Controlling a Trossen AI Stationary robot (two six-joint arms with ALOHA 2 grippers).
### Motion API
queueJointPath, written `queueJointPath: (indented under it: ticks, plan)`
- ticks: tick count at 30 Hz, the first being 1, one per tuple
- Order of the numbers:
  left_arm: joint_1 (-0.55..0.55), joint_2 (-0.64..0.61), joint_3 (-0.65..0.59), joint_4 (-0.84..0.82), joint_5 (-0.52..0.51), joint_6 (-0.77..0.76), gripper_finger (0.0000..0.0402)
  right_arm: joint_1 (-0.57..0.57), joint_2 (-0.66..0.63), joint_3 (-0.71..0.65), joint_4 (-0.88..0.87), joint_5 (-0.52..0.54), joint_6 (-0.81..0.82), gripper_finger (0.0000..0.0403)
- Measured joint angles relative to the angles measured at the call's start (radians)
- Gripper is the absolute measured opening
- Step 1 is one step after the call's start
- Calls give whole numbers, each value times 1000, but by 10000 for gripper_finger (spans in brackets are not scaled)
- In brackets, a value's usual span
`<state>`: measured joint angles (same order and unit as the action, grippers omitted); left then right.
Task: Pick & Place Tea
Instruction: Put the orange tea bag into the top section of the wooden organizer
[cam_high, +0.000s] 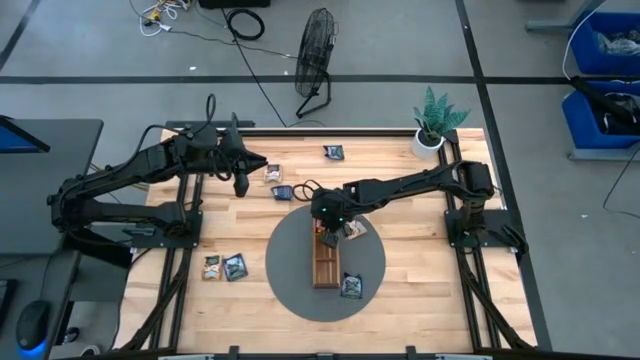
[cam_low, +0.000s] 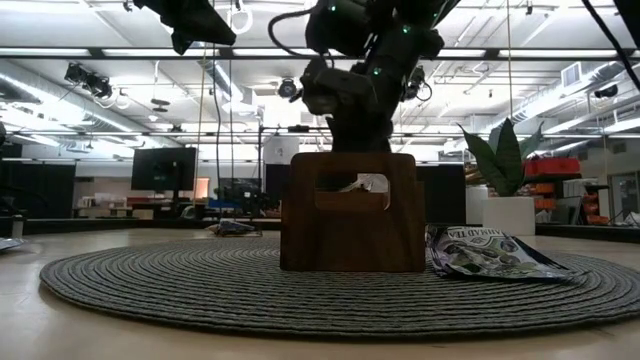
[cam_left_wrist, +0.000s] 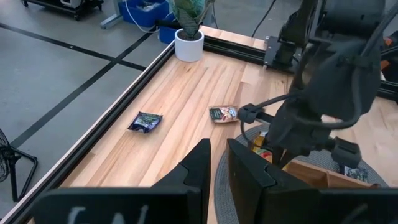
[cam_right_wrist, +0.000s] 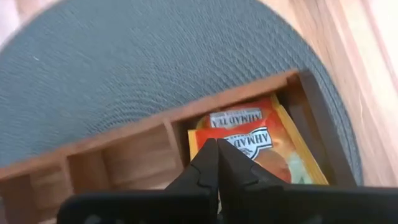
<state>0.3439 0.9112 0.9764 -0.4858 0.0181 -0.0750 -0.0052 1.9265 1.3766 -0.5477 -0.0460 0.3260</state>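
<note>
Orange tea sachets lie in the end compartment of the wooden divided tray, which sits on the round grey mat. Right gripper is poised directly over them, jaws closed, holding nothing. Left gripper hangs above the table's far side, jaws narrowly parted, empty. Further sachets lie scattered on the table.
</note>
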Motion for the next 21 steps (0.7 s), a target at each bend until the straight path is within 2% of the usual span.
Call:
queueJointPath:
  ticks: [12,17,21]
  plan:
    - [0,0,0,0,0,8,53,-11,12,0,9,-2,5,0]
    - [0,0,0,1,0,8,53,-18,55,1,25,-66,9,0]
    - [0,0,0,0,0,8,53,-17,70,1,35,-61,8,0]
